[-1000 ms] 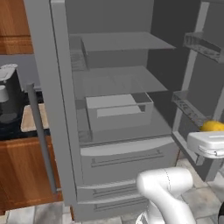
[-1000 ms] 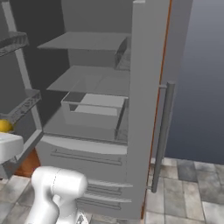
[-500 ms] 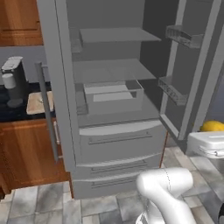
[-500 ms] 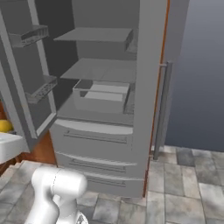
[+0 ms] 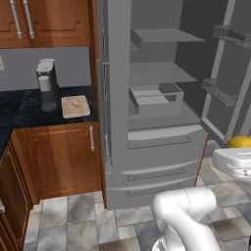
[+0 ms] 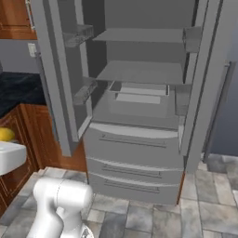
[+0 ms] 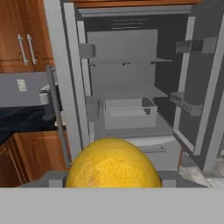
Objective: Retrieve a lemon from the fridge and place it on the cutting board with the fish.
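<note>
Gripper (image 7: 113, 183) clamps the one lemon (image 7: 113, 164) between its fingertips, out in front of the open fridge (image 5: 157, 112).

One fridge, both doors swung wide, one clear bin on its lower shelf, drawers below. From the left base view, one cutting board (image 5: 75, 106) with one fish (image 5: 75, 102) lies on the dark counter (image 5: 19, 109) beside a coffee machine (image 5: 47, 84). Wooden cabinets (image 5: 63, 159), grey tile floor (image 6: 204, 204).

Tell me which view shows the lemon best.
The hand view: the lemon sits large and central between the gripper's jaws. The left base view shows a yellow sliver above the white hand; the right base view shows a sliver at its left edge.
</note>
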Controlling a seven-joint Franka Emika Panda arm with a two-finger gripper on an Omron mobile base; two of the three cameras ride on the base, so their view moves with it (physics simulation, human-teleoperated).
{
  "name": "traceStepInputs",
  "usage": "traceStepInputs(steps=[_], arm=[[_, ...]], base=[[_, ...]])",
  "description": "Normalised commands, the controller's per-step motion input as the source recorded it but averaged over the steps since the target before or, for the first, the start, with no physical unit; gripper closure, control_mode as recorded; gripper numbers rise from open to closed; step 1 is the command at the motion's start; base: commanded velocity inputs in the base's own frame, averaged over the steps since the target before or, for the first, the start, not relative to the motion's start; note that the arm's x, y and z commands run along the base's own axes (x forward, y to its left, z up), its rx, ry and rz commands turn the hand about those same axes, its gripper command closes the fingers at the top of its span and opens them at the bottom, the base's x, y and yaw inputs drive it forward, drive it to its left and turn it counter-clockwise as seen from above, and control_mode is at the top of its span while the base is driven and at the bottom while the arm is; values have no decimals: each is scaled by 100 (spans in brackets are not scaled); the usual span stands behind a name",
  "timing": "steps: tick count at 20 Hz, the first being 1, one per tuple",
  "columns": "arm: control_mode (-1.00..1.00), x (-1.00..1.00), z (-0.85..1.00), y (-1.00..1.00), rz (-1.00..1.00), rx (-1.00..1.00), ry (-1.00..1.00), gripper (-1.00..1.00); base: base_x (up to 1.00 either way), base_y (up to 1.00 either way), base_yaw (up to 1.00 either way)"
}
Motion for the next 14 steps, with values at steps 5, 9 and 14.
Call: traceStepInputs(steps=[5, 9, 14], arm=[[100, 0, 0, 0, 0, 0, 0, 100], [100, 0, 0, 0, 0, 0, 0, 100], [100, 0, 0, 0, 0, 0, 0, 100]], base=[[-26, 80, 0], [-19, 77, 0], [-6, 50, 0]])
